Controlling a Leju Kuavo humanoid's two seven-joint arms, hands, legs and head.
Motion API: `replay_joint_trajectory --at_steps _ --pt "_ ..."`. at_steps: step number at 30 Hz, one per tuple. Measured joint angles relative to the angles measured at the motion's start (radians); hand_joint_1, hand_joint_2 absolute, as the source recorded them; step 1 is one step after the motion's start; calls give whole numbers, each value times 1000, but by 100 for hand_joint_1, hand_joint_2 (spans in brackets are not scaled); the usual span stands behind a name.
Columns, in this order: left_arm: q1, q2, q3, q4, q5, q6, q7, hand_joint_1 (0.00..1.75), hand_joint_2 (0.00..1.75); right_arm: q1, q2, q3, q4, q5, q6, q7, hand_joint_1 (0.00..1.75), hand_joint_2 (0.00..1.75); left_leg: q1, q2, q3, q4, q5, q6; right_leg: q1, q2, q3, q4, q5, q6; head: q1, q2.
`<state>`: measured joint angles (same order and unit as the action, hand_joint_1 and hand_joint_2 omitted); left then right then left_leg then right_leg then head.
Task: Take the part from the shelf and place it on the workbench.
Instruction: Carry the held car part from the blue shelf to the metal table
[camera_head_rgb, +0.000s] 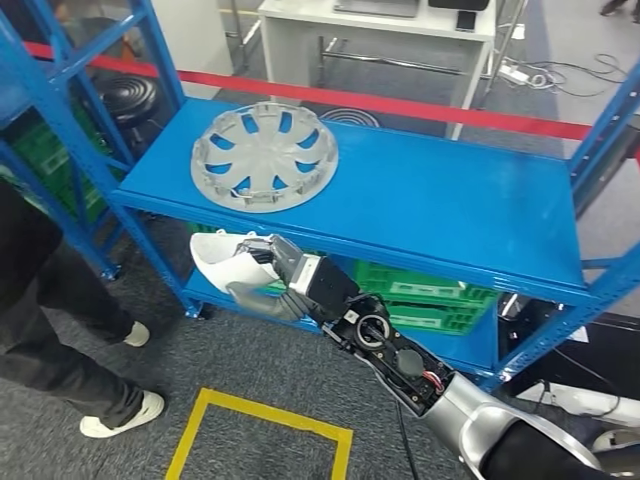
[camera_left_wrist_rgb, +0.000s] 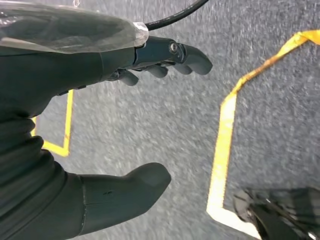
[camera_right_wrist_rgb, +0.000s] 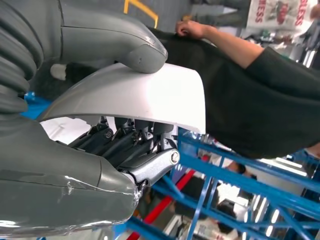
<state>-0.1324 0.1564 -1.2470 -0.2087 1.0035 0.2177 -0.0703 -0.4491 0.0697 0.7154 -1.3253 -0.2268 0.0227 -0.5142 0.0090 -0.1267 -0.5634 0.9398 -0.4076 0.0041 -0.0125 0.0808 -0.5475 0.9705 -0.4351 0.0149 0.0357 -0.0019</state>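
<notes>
Holding a white curved part (camera_head_rgb: 219, 258), the right robot hand (camera_head_rgb: 266, 272) reaches out in front of the blue shelf (camera_head_rgb: 423, 200), just below the front edge of its upper board. The right wrist view shows the grip closely: the thick grey thumb (camera_right_wrist_rgb: 113, 37) presses on one face of the white part (camera_right_wrist_rgb: 151, 97), and the darker fingers (camera_right_wrist_rgb: 128, 142) are curled against the other face, so the part is clamped between them. The part is off the shelf boards and carried in the air at the level between the upper and lower boards.

On the upper board lies a grey wheel cover (camera_head_rgb: 264, 155), flat, toward the board's left end and well apart from the held part. Green crates (camera_head_rgb: 423, 295) sit on the lower board behind the right arm. A red tape line (camera_head_rgb: 423, 107) runs across behind the shelf, and a white surface (camera_head_rgb: 377, 40) stands farther back.

The left robot hand (camera_left_wrist_rgb: 124, 115) hangs over grey carpet (camera_left_wrist_rgb: 181, 120), holding nothing, its thumb and fingers spread wide. Yellow tape (camera_left_wrist_rgb: 224, 135) marks the floor below it; the same yellow outline (camera_head_rgb: 260, 425) shows on the floor in front of the shelf.

A person in dark clothes (camera_head_rgb: 45, 300) stands to the left beside the shelf, white shoes (camera_head_rgb: 121, 412) on the carpet.
</notes>
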Motion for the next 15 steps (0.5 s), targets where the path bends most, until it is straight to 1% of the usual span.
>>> replay_joint_trajectory --at_steps 1,2,3,4,5,6,7,8,9,10,11,12,13,14,15 --pt "1 -1 1 0 1 1 -4 0 175 0 1 -1 1 3 2 0 147 175 2 -11 -4 0 2 -7 2 -5 2 -4 -1 -3 -1 0" --pt "4 -1 2 0 2 2 -6 0 175 -2 3 -2 1 6 4 0 147 175 5 -20 -7 -1 3 -13 2 -16 3 -6 0 -8 0 0" --pt "6 -2 2 0 2 2 -7 0 175 -4 6 -2 1 8 5 1 147 175 4 -10 -10 4 0 -19 1 -28 6 -11 2 -14 0 0" --pt "7 -3 2 0 2 2 -7 0 175 -6 9 -3 1 8 6 0 147 175 3 15 -21 25 -12 -23 -1 -40 9 -16 4 -19 -4 0" --pt "6 -3 2 0 3 3 -7 0 175 -8 12 -3 2 8 6 0 147 175 2 47 -43 68 -34 -27 -3 -54 12 -21 6 -23 -11 0" --pt "4 -4 2 0 3 3 -7 0 175 -9 13 -4 3 8 6 0 147 175 1 82 -75 130 -64 -31 -2 -68 14 -22 6 -26 -17 0" --pt "2 -4 3 0 3 3 -8 0 175 -9 14 -5 4 8 6 0 147 175 3 102 -114 203 -94 -36 -1 -82 14 -22 4 -28 -24 0" --pt "1 -5 4 0 3 2 -8 0 175 -9 14 -5 6 8 6 1 147 175 5 112 -148 264 -113 -40 0 -97 14 -22 3 -29 -26 0" --pt "1 -6 4 0 2 2 -8 0 175 -8 14 -5 8 8 7 1 147 175 7 117 -168 297 -117 -43 1 -112 14 -22 1 -29 -26 0" --pt "2 -6 5 0 2 1 -7 0 175 -8 15 -5 9 8 7 2 147 175 8 121 -166 288 -101 -44 1 -126 15 -22 -1 -28 -27 0" --pt "3 -7 6 0 2 0 -5 0 175 -9 15 -5 10 8 7 3 147 175 9 129 -141 238 -71 -44 1 -139 18 -22 -4 -26 -28 0" --pt "4 -8 7 0 2 -2 0 0 175 -10 15 -5 11 10 8 6 147 175 8 149 -102 163 -34 -41 2 -151 21 -22 -7 -23 -28 0" --pt "3 -8 8 0 2 -5 8 0 175 -11 15 -6 11 11 8 9 147 175 4 172 -63 89 -7 -37 5 -162 24 -21 -10 -18 -29 0" --pt "1 -9 9 0 3 -7 20 0 175 -13 16 -6 10 12 9 15 147 175 1 189 -35 36 9 -30 8 -171 27 -21 -14 -13 -28 0" --pt "1 -10 9 0 5 -8 33 0 175 -15 16 -6 9 12 9 21 147 175 -3 198 -22 8 14 -23 10 -180 30 -21 -18 -7 -26 0"
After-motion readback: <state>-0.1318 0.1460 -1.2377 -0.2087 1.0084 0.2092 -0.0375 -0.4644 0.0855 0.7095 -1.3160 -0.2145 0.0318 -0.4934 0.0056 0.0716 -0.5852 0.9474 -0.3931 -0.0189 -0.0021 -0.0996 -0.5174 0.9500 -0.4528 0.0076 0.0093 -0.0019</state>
